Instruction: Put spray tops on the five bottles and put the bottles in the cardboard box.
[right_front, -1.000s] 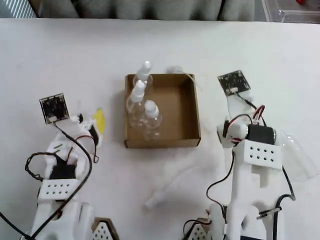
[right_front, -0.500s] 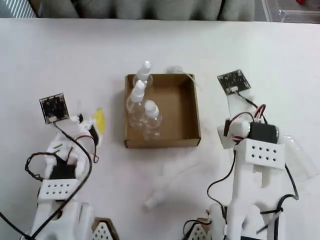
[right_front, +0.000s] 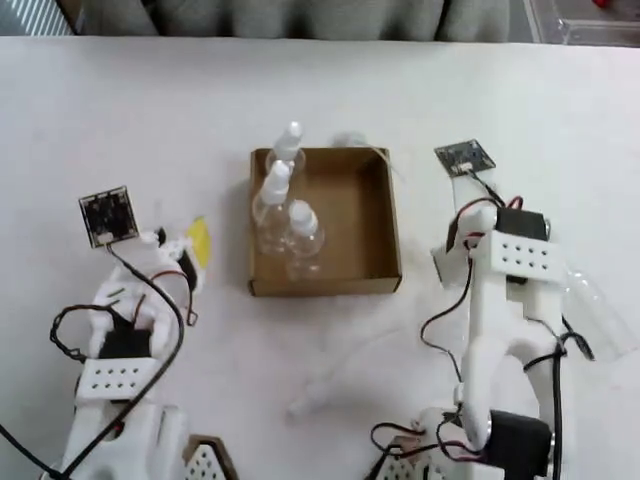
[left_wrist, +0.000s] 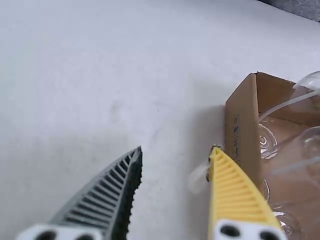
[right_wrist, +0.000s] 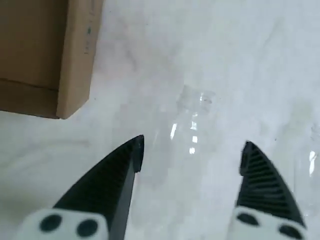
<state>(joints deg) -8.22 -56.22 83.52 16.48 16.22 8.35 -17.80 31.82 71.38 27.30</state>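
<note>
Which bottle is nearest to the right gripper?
The clear bottle without a spray top, lying on the table just ahead of the open right gripper; the three capped bottles are inside the cardboard box.

Three bottles (right_front: 287, 228) stand in the cardboard box (right_front: 388, 215), along its left wall

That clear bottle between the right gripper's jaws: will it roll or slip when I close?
Likely. The clear bottle seems to lie on its side, so it may roll. It looks empty and thin, probably light and squashy under the right gripper.
</note>
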